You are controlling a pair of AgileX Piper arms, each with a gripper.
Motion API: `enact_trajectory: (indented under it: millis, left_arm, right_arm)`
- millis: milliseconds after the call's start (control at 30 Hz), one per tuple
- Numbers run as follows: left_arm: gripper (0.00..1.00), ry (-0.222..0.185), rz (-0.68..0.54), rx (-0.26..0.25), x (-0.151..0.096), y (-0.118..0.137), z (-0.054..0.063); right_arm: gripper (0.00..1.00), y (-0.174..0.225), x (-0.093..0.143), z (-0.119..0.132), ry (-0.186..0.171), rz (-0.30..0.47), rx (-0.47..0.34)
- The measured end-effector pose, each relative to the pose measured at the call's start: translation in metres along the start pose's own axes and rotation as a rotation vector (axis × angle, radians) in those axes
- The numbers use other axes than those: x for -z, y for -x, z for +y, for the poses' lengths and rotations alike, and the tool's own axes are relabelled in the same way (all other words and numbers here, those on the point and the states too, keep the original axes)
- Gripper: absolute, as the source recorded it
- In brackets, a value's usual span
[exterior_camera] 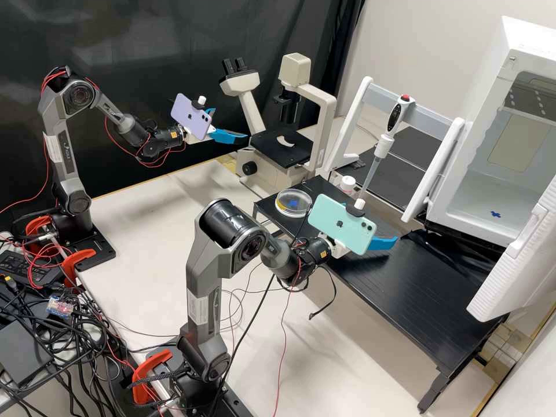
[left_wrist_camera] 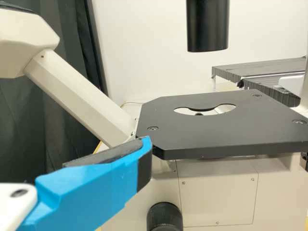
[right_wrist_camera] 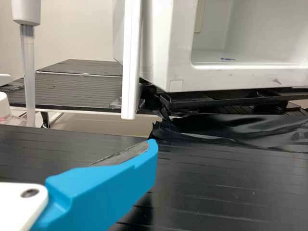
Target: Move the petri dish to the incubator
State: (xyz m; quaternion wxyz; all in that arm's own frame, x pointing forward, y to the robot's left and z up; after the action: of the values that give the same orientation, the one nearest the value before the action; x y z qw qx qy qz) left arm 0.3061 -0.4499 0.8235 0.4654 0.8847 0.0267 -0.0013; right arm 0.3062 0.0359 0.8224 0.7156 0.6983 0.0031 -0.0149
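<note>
Yellow and blue are seen through the petri dish (exterior_camera: 294, 202), set on a black rack (exterior_camera: 405, 284) — left of the spread right pincer (exterior_camera: 383, 242), and farther. The incubator (exterior_camera: 483, 116) is marked blue inside; the left pincer (exterior_camera: 230, 124) is parted.

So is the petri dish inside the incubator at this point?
No, the petri dish sits on the black rack, outside the incubator.

The petri dish (exterior_camera: 293, 202) lies on the rack (exterior_camera: 405, 289), right of the microscope (exterior_camera: 272, 142) and left of the incubator (exterior_camera: 512, 37)
</note>
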Motion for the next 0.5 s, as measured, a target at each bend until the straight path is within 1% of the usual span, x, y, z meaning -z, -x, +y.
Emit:
enact_trajectory:
  millis: [367,433,500]
  left_arm:
    - [1.00,0.000,0.000,0.000,0.000,0.000,0.000]
    - [1.00,0.000,0.000,0.000,0.000,0.000,0.000]
    - [1.00,0.000,0.000,0.000,0.000,0.000,0.000]
  right_arm:
    - [1.00,0.001,-0.001,-0.001,0.000,-0.003,0.003]
    - [1.00,0.005,0.000,0.000,-0.007,-0.002,0.002]
    - [1.00,0.010,0.001,0.001,-0.022,0.005,0.004]
